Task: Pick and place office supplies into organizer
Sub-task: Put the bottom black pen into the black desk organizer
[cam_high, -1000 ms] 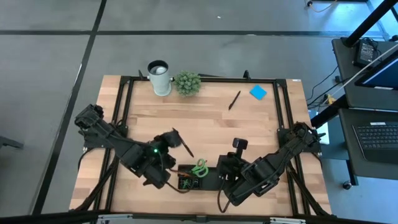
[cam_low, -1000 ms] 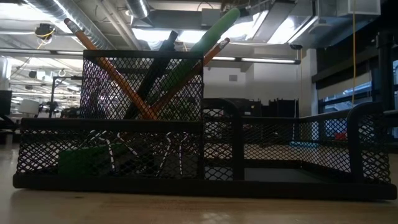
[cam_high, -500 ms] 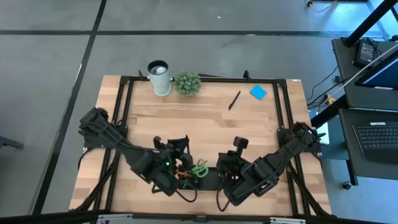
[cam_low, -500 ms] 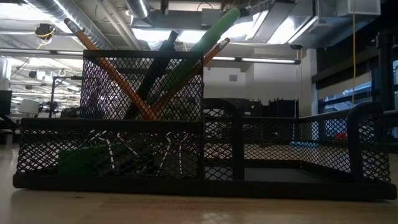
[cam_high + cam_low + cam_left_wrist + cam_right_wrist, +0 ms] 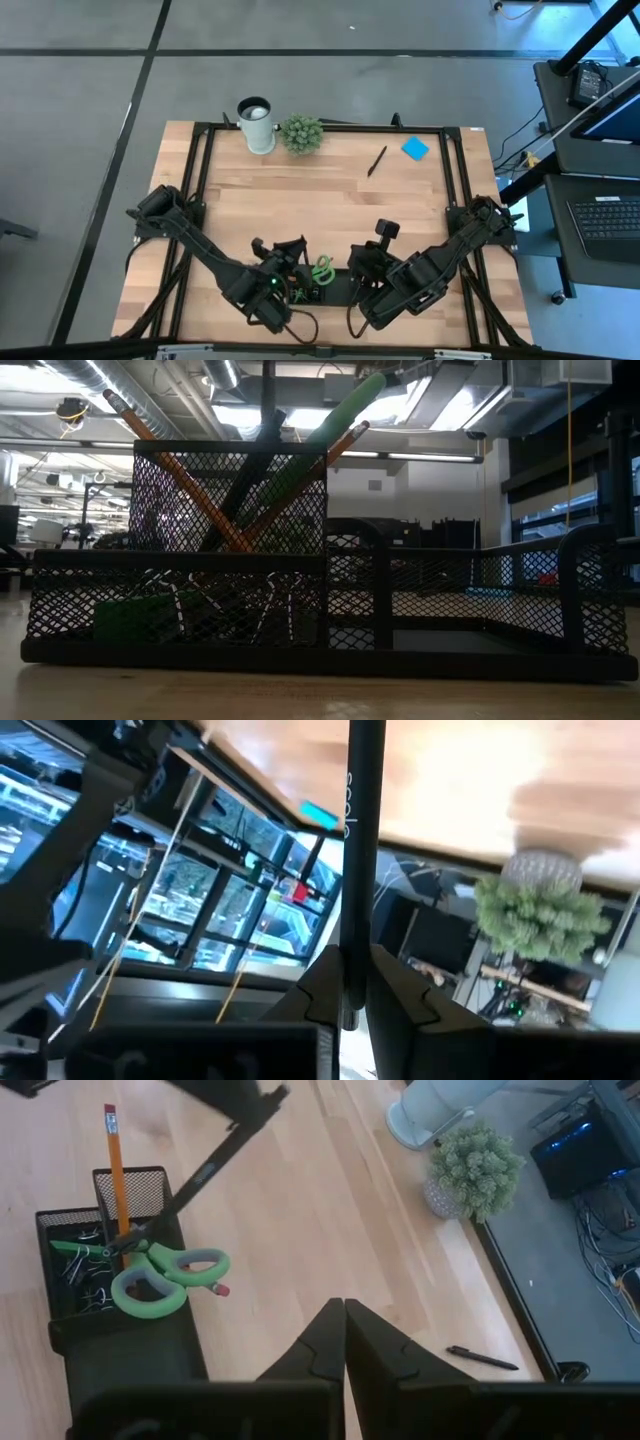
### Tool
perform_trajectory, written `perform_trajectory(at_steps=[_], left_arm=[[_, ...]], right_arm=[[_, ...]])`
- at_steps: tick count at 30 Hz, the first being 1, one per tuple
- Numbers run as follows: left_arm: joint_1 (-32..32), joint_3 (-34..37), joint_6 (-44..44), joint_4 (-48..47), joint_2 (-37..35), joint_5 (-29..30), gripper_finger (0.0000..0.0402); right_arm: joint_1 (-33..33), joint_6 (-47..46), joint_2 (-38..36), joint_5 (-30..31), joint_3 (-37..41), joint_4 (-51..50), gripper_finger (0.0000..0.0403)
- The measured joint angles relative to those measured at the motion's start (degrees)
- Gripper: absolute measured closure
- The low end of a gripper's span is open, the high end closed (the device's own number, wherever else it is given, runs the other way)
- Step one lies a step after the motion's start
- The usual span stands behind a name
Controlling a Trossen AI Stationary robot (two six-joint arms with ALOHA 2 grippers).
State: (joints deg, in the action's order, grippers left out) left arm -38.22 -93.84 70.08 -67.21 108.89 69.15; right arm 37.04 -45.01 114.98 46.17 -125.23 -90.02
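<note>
My left gripper [image 5: 291, 263] [image 5: 350, 972] is above the left end of the black mesh organizer [image 5: 335, 287] [image 5: 452, 610] [image 5: 120, 1350], shut on a black pen [image 5: 358, 840] [image 5: 205, 1168]. The pen slants down toward the organizer's tall cup [image 5: 130, 1192]; in the low view its shaft [image 5: 268, 385] stands over the cup. That cup holds green-handled scissors [image 5: 160, 1275] [image 5: 322, 268] and orange pencils [image 5: 113, 1160] [image 5: 180, 475]. My right gripper [image 5: 358, 263] [image 5: 344, 1330] is shut just right of the organizer. A second black pen [image 5: 376, 160] and a blue sticky-note pad [image 5: 415, 149] lie on the table's far right. My left gripper pinches the black pen's shaft [image 5: 349, 935] between its two fingers, near the pen's upper end. The pen runs on ahead of the fingers and slants down from them. Its lower end [image 5: 135, 1235] reaches the tall cup; whether it touches anything there I cannot tell.
A white cylindrical cup [image 5: 256, 124] and a small potted plant [image 5: 301, 133] stand at the table's far edge. Binder clips and a green eraser [image 5: 135, 618] lie in the organizer's low left compartment. Bare wood lies across the table's middle.
My left gripper has moved toward the table's near edge and a little right, from beside the organizer to above its left end. The pen has tipped from lying slanted to nearly upright, and its shaft has come down into the low view above the tall cup.
</note>
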Motion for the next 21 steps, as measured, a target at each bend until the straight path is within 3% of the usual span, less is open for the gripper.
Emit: perform_trajectory(at_steps=[13,18,21], left_arm=[[-0.5,-0.02,0.1,0.25,5.26,-3.91,0.0383],[0.13,-0.02,0.12,1.49,6.98,-10.33,0.0382],[0.17,-0.02,0.23,2.43,7.42,-11.06,0.0379]], right_arm=[[-0.1,0.19,0.0,0.0,0.0,0.24,0.0391],[-0.13,0.21,0.0,-0.02,0.0,0.32,0.0391],[-0.12,0.23,0.0,-0.07,0.0,0.4,0.0391]])
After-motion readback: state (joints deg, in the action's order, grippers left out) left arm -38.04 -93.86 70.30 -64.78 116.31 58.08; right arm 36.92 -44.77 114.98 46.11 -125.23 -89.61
